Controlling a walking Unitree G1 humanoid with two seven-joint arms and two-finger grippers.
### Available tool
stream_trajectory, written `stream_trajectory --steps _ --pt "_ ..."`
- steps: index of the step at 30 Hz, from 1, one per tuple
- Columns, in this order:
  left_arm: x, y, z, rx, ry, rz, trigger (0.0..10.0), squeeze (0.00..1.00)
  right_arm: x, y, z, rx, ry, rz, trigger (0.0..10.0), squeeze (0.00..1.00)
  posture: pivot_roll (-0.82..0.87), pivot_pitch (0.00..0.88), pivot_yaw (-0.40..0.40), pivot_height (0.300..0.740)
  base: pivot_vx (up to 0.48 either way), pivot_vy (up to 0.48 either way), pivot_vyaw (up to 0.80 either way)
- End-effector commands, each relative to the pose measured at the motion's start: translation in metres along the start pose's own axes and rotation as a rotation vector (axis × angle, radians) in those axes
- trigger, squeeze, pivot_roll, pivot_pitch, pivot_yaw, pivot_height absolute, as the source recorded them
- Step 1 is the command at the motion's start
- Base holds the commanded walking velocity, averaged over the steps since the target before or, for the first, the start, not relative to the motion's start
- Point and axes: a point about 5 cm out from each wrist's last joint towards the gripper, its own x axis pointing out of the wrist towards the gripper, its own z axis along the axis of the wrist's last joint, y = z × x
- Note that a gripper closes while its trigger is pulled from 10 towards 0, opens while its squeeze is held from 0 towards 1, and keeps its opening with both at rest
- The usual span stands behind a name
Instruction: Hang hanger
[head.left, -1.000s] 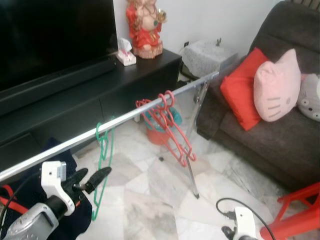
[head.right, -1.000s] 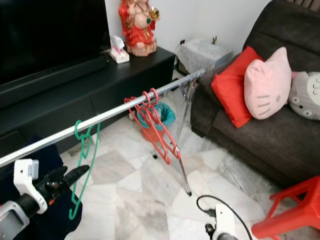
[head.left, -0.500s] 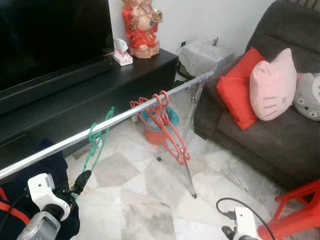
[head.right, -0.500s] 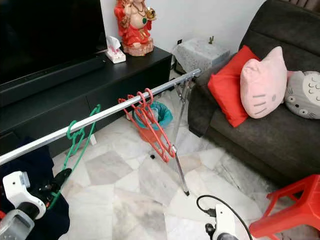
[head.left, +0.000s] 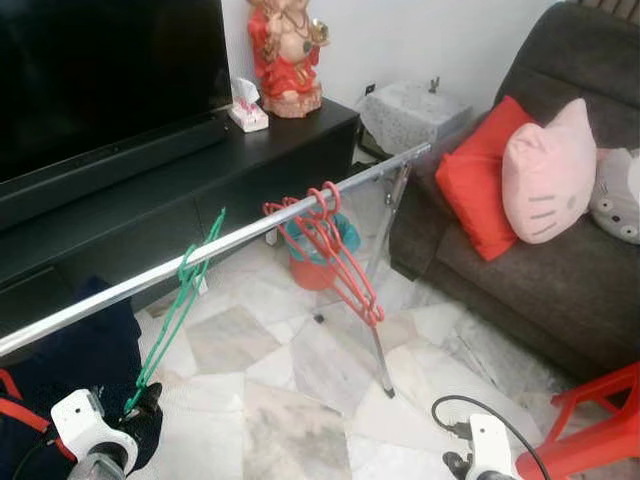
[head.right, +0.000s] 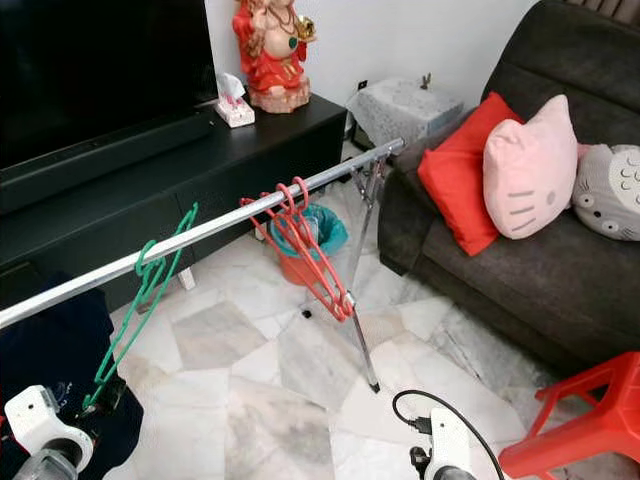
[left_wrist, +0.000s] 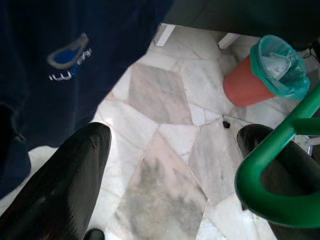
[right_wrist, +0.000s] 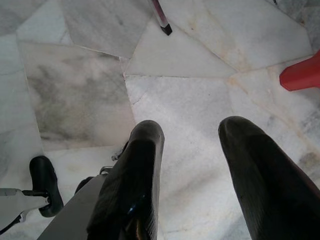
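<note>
**Q:** Where was the green hanger, and what held it?

**A:** The green hanger (head.left: 178, 305) had its hook over the silver rail (head.left: 250, 232), which ran across the head view from about 8 o'clock up toward 2 o'clock. The hanger body slanted down toward 7 o'clock, where its lower corner reached the left gripper (left_wrist: 172, 165). In the left wrist view the two black fingers (left_wrist: 65, 185) were spread wide apart, and the curved green corner lay against one of them only. So the gripper was released, touching the hanger but not clamped on it.

**Q:** What else hung on the rail?

**A:** A bunch of red hangers (head.left: 340, 258) hung near the middle of the rail, toward 1 o'clock from the green one. Behind them on the marble floor (head.left: 330, 370) stood a red bin (left_wrist: 250, 75) with a teal liner. A dark blue garment (left_wrist: 65, 55) hung just beside the left gripper.

**Q:** And the right arm?

**A:** The right gripper (right_wrist: 200, 175) hung low at 5 o'clock, pointing at the floor, its fingers parted and grasping nothing. A red stool (head.left: 590, 430) stood beside it, and a dark sofa (head.left: 520, 280) with red and pink cushions sat at 3 o'clock.
</note>
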Motion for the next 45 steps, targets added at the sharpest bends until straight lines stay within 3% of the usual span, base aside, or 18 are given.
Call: stream_trajectory --steps 1,4,6,7,9,10,13,26,29,30,35,45 --pt "0.002 0.000 0.000 -0.003 -0.008 0.001 10.0 0.00 -0.001 -0.003 -0.002 -0.002 0.004 -0.008 10.0 0.00 0.10 0.000 -0.075 0.740 0.000 0.000 0.00" --pt "0.002 -0.002 0.002 -0.002 -0.014 -0.037 10.0 0.00 -0.001 -0.003 -0.002 -0.005 0.004 -0.007 10.0 0.00 0.10 0.000 -0.077 0.740 0.000 0.000 0.00" --pt "0.001 -0.002 0.000 0.091 0.010 -0.063 10.0 0.00 -0.001 -0.003 -0.002 -0.009 0.005 -0.006 10.0 0.00 0.10 0.000 -0.077 0.740 0.000 0.000 0.00" --pt "0.000 -0.001 -0.003 0.176 0.034 -0.078 10.0 0.00 -0.001 -0.003 -0.002 -0.013 0.006 -0.004 10.0 0.00 0.11 0.000 -0.077 0.740 0.000 0.000 0.00" --pt "-0.001 0.002 -0.007 0.250 0.056 -0.081 10.0 0.00 -0.001 -0.003 -0.002 -0.016 0.007 -0.004 10.0 0.00 0.11 0.000 -0.076 0.740 0.000 0.000 0.00" --pt "-0.003 0.009 -0.014 0.329 0.089 -0.068 10.0 0.00 -0.001 -0.003 -0.002 -0.021 0.008 -0.003 10.0 0.00 0.11 0.000 -0.075 0.740 0.000 0.000 0.00" --pt "-0.008 0.023 -0.029 0.437 0.155 -0.033 10.0 0.00 -0.001 -0.003 -0.002 -0.030 0.010 -0.001 10.0 0.00 0.10 0.000 -0.071 0.740 0.000 0.000 0.00" --pt "-0.028 0.044 -0.082 0.601 0.392 0.043 10.0 0.00 -0.001 -0.003 -0.006 -0.037 0.018 -0.007 10.0 0.00 0.10 0.000 -0.065 0.740 0.000 0.000 0.00" --pt "-0.035 0.051 -0.097 0.671 0.512 0.051 10.0 0.00 -0.001 -0.002 -0.007 -0.032 0.019 -0.009 10.0 0.00 0.09 0.000 -0.060 0.740 0.000 0.000 0.00" --pt "-0.039 0.054 -0.103 0.745 0.582 0.032 10.0 0.00 -0.001 -0.002 -0.008 -0.023 0.019 -0.012 10.0 0.00 0.07 0.000 -0.048 0.740 0.000 0.000 0.00" --pt "-0.043 0.061 -0.106 0.757 0.630 0.062 10.0 0.00 -0.001 -0.001 -0.010 0.017 0.014 -0.020 10.0 0.00 0.06 0.000 -0.046 0.740 0.000 0.000 0.00" --pt "-0.033 0.052 -0.100 0.733 0.598 0.041 10.0 0.00 -0.001 0.003 -0.016 0.105 0.024 -0.017 10.0 0.00 0.05 0.000 -0.033 0.740 0.000 0.000 0.00"
